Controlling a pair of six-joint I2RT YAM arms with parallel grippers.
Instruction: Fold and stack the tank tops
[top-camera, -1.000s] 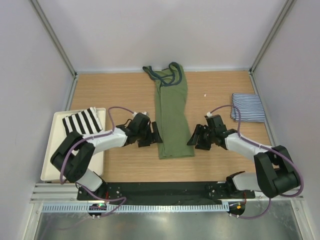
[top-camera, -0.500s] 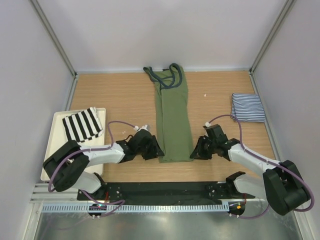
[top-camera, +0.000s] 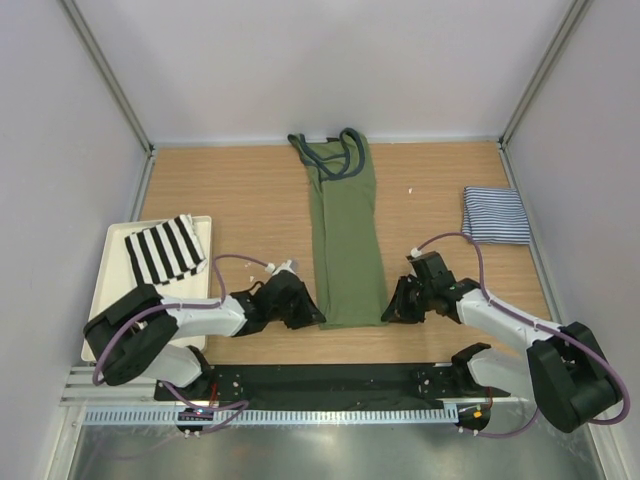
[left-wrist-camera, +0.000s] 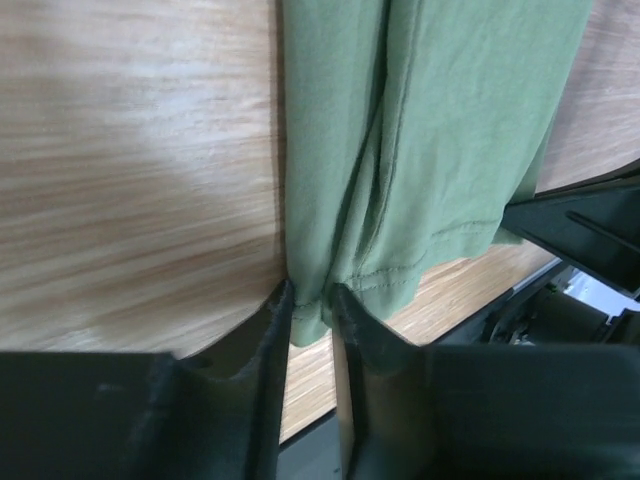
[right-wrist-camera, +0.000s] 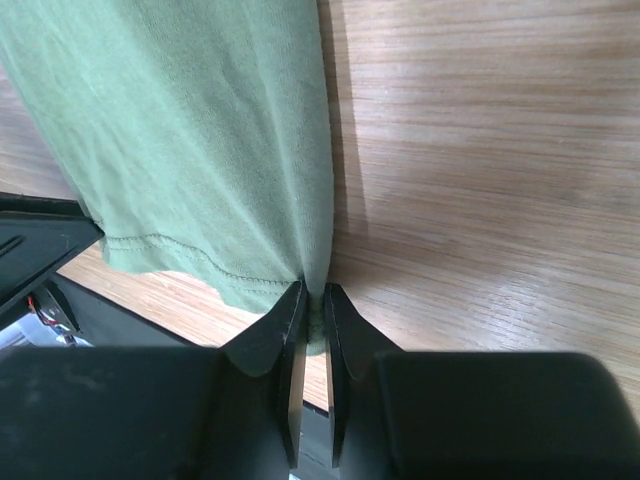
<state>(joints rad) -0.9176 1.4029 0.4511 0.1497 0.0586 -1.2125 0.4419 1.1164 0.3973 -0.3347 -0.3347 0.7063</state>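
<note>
The olive green tank top (top-camera: 345, 230) lies folded lengthwise into a long strip down the middle of the table, navy straps at the far end. My left gripper (top-camera: 312, 318) is shut on its near left hem corner (left-wrist-camera: 312, 318). My right gripper (top-camera: 388, 312) is shut on the near right hem corner (right-wrist-camera: 314, 320). Both sit low at the table surface. The navy-and-white thin-striped tank top (top-camera: 494, 215) lies folded at the right edge of the table.
A white tray (top-camera: 100, 300) at the left holds a folded cloth with broad black-and-white stripes (top-camera: 165, 248). The black base rail (top-camera: 330, 380) runs along the near edge, close behind both grippers. Walls close in the table on three sides.
Both grippers moved down toward the near edge to the green top's hem corners and closed on them. The hem has shifted slightly nearer.
</note>
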